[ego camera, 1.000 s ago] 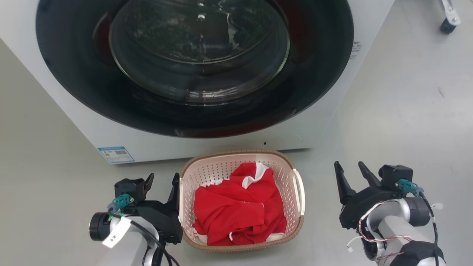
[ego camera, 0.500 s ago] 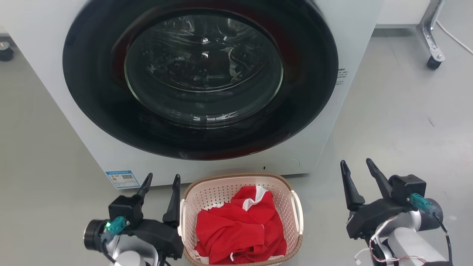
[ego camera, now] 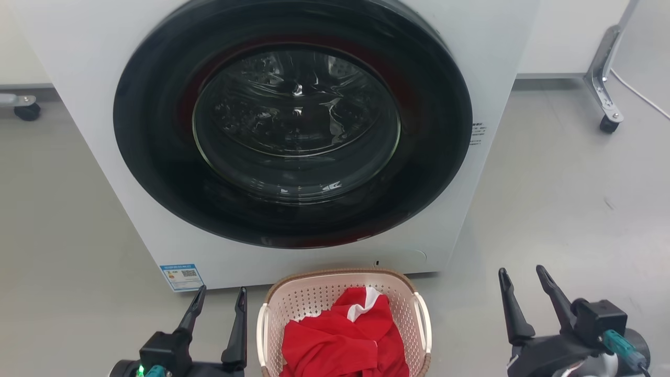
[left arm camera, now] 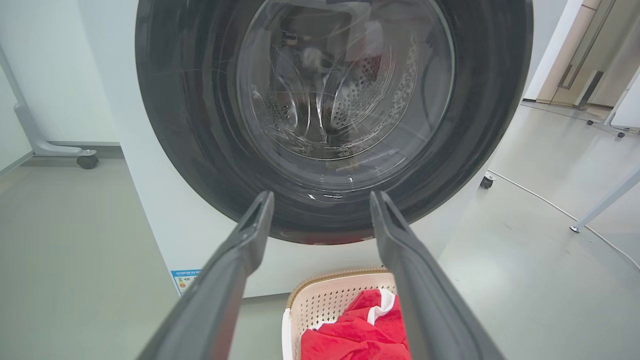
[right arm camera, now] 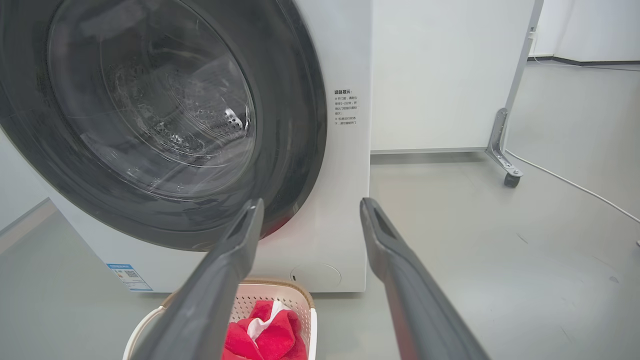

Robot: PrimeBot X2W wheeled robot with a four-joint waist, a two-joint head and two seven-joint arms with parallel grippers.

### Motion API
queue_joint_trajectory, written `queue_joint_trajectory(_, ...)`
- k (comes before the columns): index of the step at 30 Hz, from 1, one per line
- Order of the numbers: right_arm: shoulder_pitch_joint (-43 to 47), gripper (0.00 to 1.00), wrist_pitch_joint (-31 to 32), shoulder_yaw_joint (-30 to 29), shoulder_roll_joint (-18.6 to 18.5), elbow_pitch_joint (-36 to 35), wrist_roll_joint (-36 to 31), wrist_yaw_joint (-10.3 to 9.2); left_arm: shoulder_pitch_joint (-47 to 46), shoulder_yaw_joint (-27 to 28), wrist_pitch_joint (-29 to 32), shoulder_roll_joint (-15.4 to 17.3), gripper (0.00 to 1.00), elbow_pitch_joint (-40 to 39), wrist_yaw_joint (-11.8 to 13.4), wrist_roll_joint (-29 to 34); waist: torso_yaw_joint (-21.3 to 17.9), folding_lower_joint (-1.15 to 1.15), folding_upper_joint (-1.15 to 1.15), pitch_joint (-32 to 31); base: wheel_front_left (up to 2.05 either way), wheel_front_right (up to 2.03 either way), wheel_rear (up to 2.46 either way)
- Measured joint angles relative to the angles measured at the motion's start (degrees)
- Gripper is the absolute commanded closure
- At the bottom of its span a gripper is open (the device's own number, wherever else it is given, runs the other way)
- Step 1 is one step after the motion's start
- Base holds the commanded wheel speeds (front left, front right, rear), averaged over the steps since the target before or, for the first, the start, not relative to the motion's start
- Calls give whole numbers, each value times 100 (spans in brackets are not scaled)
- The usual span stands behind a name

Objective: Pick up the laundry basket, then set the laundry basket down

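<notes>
Nearest the robot, the left gripper (ego camera: 221, 289) stands just left of the basket and the right gripper (ego camera: 521, 269) well apart on its right, each with its fingers spread wide and holding nothing. Between them the laundry basket (ego camera: 335, 273) rests on the floor (ego camera: 549, 209) with a red garment (ego camera: 345, 345) inside, and its far rim lies close to the washing machine (ego camera: 497, 63). Expect a light, fairly stiff load whose perforated walls may flex; grip the white side handles (ego camera: 425, 327), one per gripper, to keep it level.

left tool (ego camera: 221, 289) spread wide, empty, right tool (ego camera: 521, 269) spread wide, empty
</notes>
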Motion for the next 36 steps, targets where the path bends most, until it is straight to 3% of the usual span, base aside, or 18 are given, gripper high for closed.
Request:
queue_joint_trajectory(18,1001,0,-14,-749,55,-786,-561,-8,773,519,1,-185,0,-513,7,334,38,0,0,-164,0,0,0)
queue_joint_trajectory(36,1137,0,11,-1055,169,-1098,-904,-9,874,742,231,-360,0,-689,7,586,47,1,1,-133,0,0,0)
